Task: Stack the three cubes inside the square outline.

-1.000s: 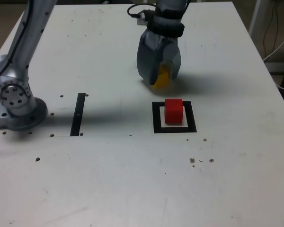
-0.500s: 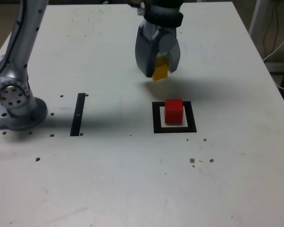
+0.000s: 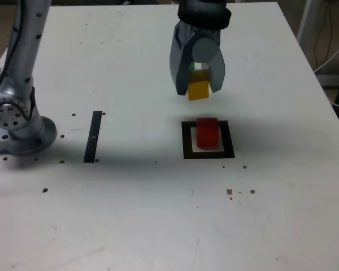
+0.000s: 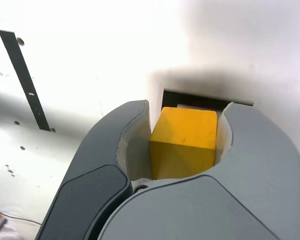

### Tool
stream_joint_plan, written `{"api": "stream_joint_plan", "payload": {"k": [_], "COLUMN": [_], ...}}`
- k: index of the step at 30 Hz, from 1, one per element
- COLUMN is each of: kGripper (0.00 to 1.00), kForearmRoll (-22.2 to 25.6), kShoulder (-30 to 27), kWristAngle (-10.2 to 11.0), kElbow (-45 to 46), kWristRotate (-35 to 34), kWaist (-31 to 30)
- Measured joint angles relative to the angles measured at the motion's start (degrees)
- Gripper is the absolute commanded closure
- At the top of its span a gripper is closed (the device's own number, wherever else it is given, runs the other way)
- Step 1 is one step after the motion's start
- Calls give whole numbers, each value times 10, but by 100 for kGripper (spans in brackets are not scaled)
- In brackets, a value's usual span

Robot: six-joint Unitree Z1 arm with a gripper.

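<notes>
1 pincer [image 3: 198, 90] grips 1 yellow cube [image 3: 198, 91].

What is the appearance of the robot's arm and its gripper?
The arm is a silvery grey tube with dark round spots and a black cable. The gripper has broad, curved grey fingers, with paler inner faces.

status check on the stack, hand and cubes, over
Hand shut on yellow cube, clear of the table. Red cube inside square outline. Nothing seen blocking the space above red. Green cube's whereabouts unclear.
</notes>
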Motion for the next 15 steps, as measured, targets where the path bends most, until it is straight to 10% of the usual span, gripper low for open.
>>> {"api": "stream_joint_plan", "payload": {"k": [15], "kGripper": [70], "kForearmRoll": [3], "kShoulder": [11], "kWristAngle": [-5], "kElbow": [-10], "kWristRotate": [-27], "kWaist": [-87]}}
